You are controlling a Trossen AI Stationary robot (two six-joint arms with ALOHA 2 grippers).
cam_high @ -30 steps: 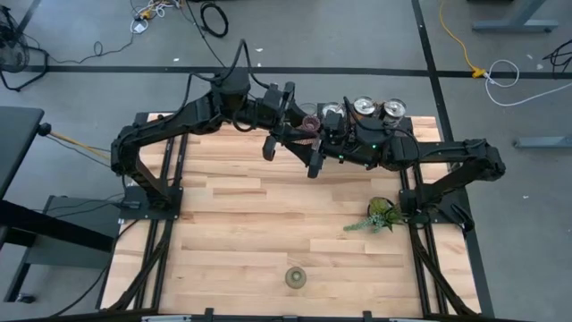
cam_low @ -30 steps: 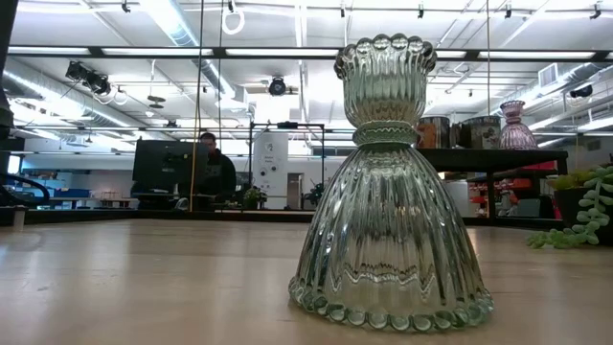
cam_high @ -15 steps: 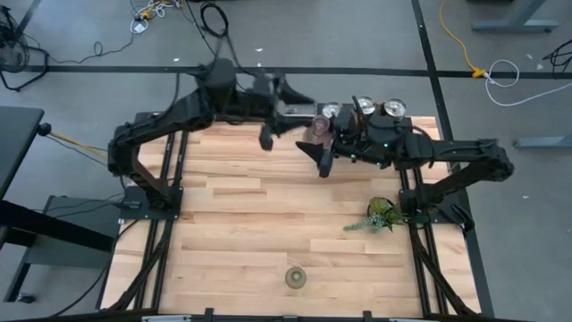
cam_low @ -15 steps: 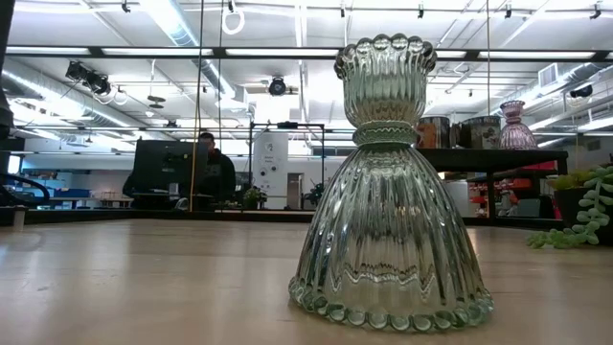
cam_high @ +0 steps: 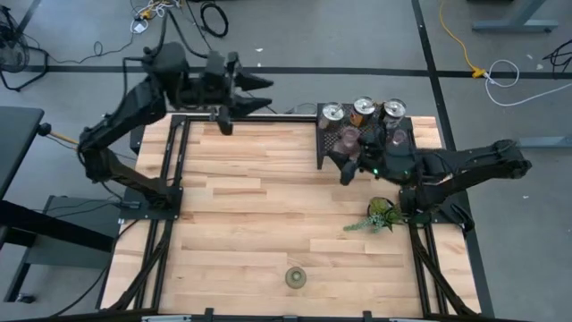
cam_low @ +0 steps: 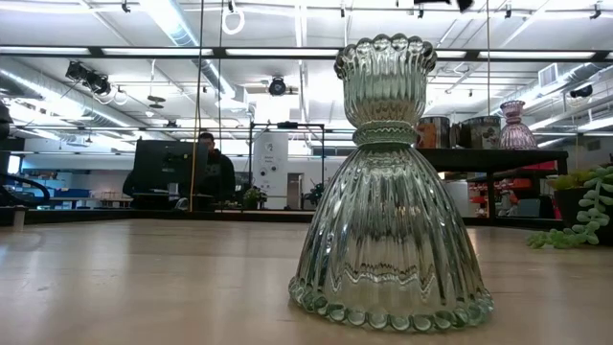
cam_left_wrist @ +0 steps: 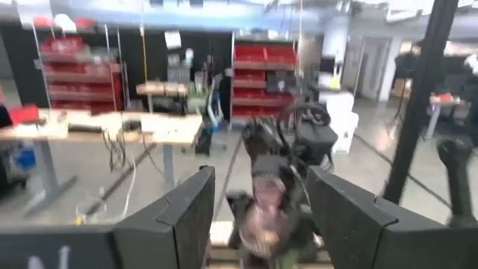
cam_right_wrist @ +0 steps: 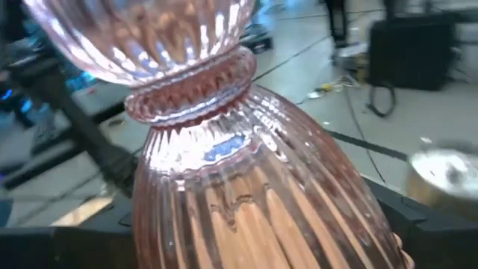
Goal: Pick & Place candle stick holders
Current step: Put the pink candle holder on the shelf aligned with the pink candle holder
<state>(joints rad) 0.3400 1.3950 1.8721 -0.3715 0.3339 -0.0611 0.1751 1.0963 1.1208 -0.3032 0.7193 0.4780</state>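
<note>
My jaws: the left pair stands parted with nothing between; the right pair grips a pink glass holder.

High view. My left gripper (cam_high: 255,89) hangs past the far edge of the table (cam_high: 268,224), arm raised and bent back at the elbow, fingers apart. My right gripper (cam_high: 350,159) reaches in from the right side, arm stretched low over the far right corner, at the black mesh rack (cam_high: 320,143). Three silver-topped cans (cam_high: 362,110), round and shiny, stand in a row along the rack's far edge. A pink glass holder (cam_high: 347,138) sits just at my right fingers; a second pinkish one (cam_high: 399,139) lies beside it. The plant sprig (cam_high: 380,216) lies near the right edge of the pale wood planks. The olive-green holder (cam_high: 296,278) stands alone near the front edge, well apart from the rest.

Low view. The olive-green holder (cam_low: 391,187) fills the middle: ribbed clear-green glass, flared skirt, beaded foot, narrow waist, scalloped cup. A person (cam_low: 213,168) sits far behind.

Left wrist view. My two dark fingers (cam_left_wrist: 183,217) stand wide; the other arm's gripper shows between them, blurred, with something pinkish.

Right wrist view. The pink glass holder (cam_right_wrist: 224,149) is close up, tilted, ribbed, with a beaded waist.
</note>
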